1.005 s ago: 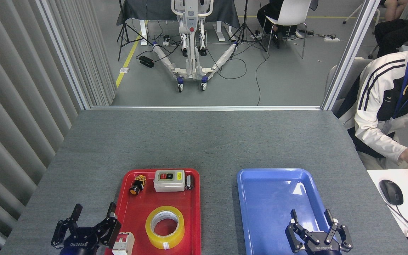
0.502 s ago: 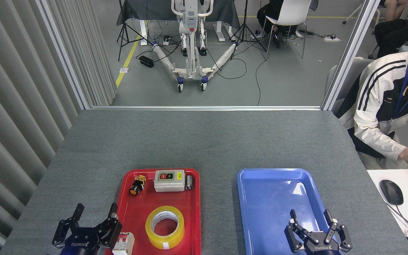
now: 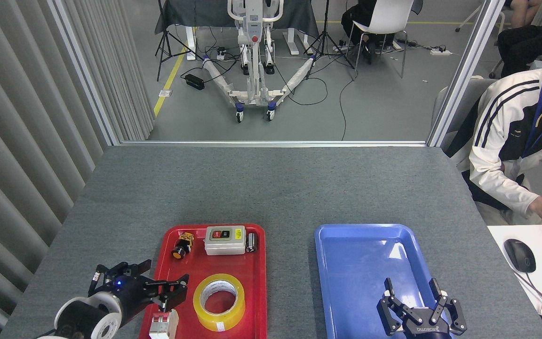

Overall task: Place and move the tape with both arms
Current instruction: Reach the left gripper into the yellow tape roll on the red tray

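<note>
Grey felt covers the table [image 3: 271,188], viewed from above. At the near left, the left gripper [image 3: 160,287] is turned sideways, fingers spread and holding nothing, aimed at the tape [image 3: 219,302], probably for a side grasp. That yellow roll lies flat in the red tray [image 3: 257,263]. The right gripper [image 3: 419,306] is held splayed and unloaded over the blue tray [image 3: 346,254], seemingly waiting to receive.

- The left claw [image 3: 170,291] has swung from pointing up to pointing sideways toward the tape [image 3: 219,301].
- Its white wrist now shows.
- Its fingers are over the red tray [image 3: 257,282] edge.
</note>
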You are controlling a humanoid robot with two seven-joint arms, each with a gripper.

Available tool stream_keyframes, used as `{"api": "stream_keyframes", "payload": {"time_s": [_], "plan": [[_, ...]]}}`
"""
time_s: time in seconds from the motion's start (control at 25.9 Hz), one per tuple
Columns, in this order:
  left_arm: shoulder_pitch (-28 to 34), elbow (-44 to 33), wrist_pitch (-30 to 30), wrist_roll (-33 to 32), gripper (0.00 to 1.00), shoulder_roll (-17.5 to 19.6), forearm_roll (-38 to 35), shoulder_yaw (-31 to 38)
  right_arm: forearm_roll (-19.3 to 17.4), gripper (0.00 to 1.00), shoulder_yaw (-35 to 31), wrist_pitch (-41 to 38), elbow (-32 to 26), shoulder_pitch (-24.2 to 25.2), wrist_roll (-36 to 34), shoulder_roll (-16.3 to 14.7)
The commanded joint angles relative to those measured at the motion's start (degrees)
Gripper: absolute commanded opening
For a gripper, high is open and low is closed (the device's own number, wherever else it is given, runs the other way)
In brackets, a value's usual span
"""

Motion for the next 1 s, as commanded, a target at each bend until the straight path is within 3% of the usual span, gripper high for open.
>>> {"api": "stream_keyframes", "payload": {"time_s": [0.0, 0.31, 0.73, 0.97], "plan": [[-3.22, 0.96, -0.07, -5.79, 1.0, -1.4, 0.32, -2.28, 0.0, 1.0, 0.0, 0.03, 0.0, 0.0, 0.0, 0.06], [-8.06, 12.74, -0.07, -13.61, 1.0, -8.69, 0.76, -2.36, 0.0, 1.0, 0.0, 0.03, 0.0, 0.0, 0.0, 0.24], [-10.69, 19.16, -0.07, -13.88, 0.99, -9.22, -0.12, -2.36, 0.0, 1.0, -0.09, -0.41, 0.0, 0.0, 0.0, 0.33], [-11.48, 20.47, -0.16, -13.88, 0.67, -8.78, -0.3, -2.45, 0.0, 1.0, -0.09, -0.49, 0.0, 0.0, -0.18, 0.15]]}}
